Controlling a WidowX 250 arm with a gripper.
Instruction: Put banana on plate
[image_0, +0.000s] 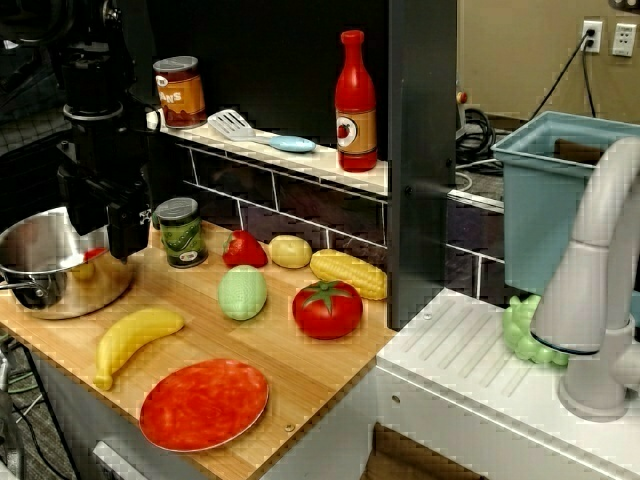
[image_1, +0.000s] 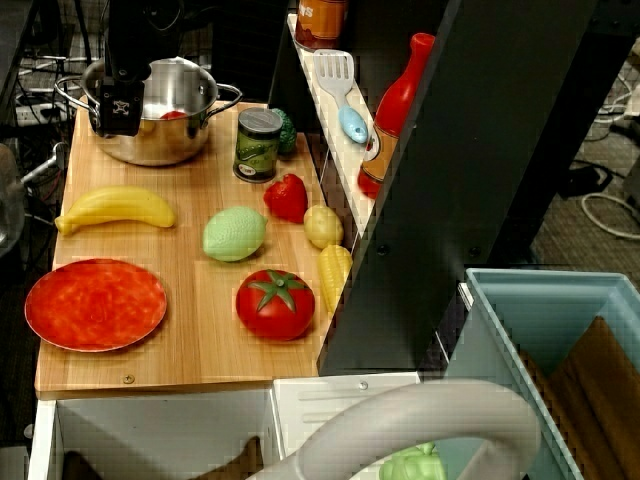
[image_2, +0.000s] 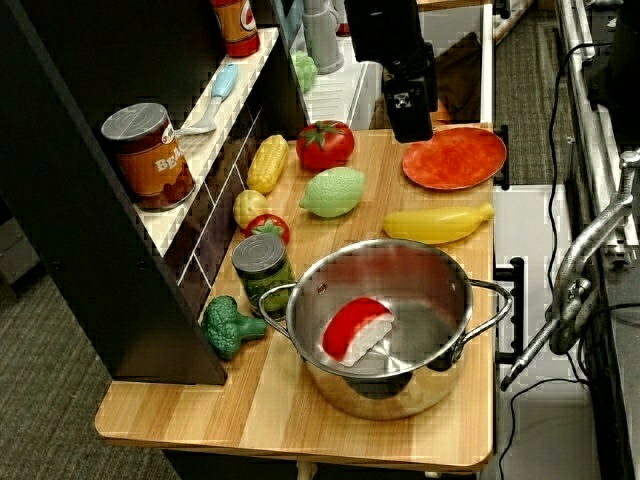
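The black end effector (image_1: 118, 112), grip state indiscernible, hangs above the banana; the smooth yellow curved plastic banana (image_1: 117, 208) lies toward the worktop's front edge, crosswise to it, just behind the flat red-orange plate (image_1: 95, 304).

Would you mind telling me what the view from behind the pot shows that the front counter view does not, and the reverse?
Only the view from behind the pot shows all of the red-and-white toy inside the pot and the broccoli beside it. Only the front counter view shows the blue bin and the wall outlets. Both show the banana lying on the board near the plate, not on it, plus the tomato, the corn and the green can. The hand appears in both; whether it is open is unclear.
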